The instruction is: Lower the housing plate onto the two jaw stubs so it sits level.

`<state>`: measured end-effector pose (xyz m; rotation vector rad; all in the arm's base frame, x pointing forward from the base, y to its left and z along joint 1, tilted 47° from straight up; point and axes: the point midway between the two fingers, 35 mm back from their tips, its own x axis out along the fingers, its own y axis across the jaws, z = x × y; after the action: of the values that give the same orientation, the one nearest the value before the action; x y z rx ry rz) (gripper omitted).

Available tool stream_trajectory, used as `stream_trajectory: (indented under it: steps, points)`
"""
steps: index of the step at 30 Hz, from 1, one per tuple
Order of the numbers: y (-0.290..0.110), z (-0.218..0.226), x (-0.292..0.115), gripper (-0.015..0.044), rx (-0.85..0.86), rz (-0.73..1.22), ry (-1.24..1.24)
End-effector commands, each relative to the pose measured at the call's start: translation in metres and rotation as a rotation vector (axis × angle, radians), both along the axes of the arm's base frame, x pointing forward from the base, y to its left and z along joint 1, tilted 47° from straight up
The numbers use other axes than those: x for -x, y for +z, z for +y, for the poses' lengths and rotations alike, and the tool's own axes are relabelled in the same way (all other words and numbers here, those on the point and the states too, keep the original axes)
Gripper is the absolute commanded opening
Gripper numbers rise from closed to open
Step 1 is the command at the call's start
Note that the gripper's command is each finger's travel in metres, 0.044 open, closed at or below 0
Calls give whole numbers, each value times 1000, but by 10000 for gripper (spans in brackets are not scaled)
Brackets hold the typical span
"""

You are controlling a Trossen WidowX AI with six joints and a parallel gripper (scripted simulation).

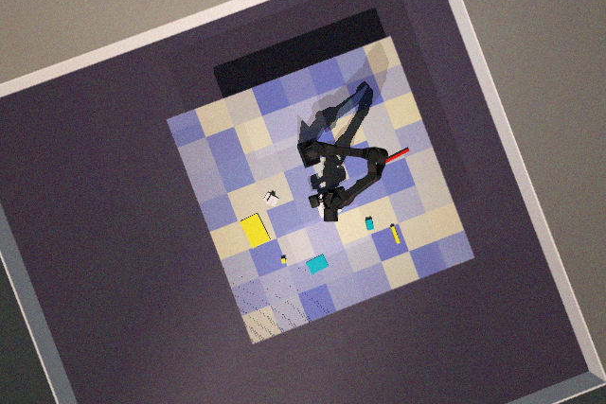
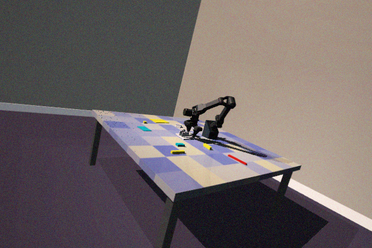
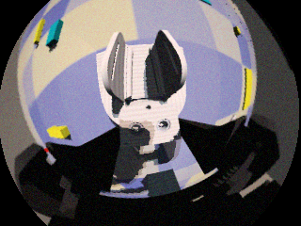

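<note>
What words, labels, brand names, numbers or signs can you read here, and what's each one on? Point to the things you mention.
None that can be read.
White housing plate (image 3: 148, 115) and its two jaws: round details and a small dark dot, no lettering.
Yellow sheet (image 1: 255, 230) (image 2: 159, 121), teal sheet (image 1: 316, 264) (image 2: 144, 128) and red bar (image 1: 397, 154) (image 2: 237, 160): no marks I can make out.
Black arm (image 1: 359, 190) (image 2: 209, 106): any print would be too small and dark to read.

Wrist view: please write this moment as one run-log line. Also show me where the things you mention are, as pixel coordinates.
pincer (image 1: 323, 206) (image 2: 191, 132) (image 3: 149, 124): closed on housing plate (image 3: 150, 113) | plate: at the jaws' rear ends | full seating: cannot tell | release: pending
</note>
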<state>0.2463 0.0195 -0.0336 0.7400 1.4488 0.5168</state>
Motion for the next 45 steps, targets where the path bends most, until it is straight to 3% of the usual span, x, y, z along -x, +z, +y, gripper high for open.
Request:
stream_trajectory:
  steps: [1, 45]
  points:
    - [-1, 2, 0, 351, -3, 2, -3]
    - [-4, 5, 0, 351, -3, 2, -3]
